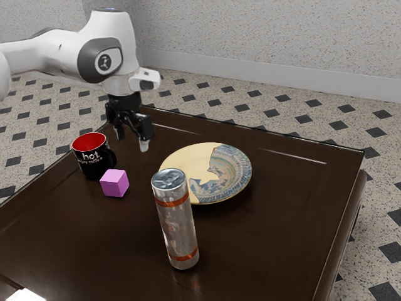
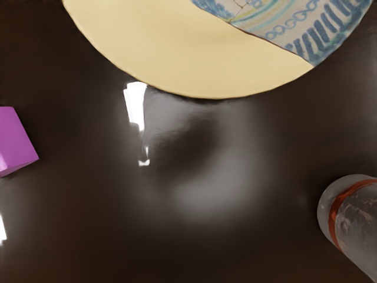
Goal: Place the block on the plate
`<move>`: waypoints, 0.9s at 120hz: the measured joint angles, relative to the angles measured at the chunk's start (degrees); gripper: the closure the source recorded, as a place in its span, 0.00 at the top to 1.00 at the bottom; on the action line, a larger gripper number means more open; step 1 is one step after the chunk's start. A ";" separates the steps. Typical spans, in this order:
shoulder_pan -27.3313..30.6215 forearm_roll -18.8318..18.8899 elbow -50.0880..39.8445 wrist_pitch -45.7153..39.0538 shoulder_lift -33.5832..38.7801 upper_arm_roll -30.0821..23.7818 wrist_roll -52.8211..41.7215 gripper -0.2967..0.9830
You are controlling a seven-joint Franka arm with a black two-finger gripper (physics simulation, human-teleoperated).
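over the dark table (image 1: 250, 244), my gripper (image 1: 132, 138) hangs with its fingers apart, nothing between them. the block (image 1: 114, 184) sits on the wood just beside the mug (image 1: 93, 157), on its handle side, so i judge the step in hand is reaching for it. next i should move across, line up, lower and close, minding the mug; the lift to the plate (image 1: 188, 158) comes after. the mug stands upright, red inside; i can't see to its bottom. the upright canister (image 1: 176, 219) hides whatever it may hold.
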State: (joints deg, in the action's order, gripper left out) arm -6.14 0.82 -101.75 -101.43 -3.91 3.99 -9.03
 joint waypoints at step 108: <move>13.29 -4.04 -3.74 -28.10 -20.13 4.47 7.90 0.77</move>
State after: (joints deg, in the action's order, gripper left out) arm 7.15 -3.22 -105.49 -129.53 -24.04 8.45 -1.13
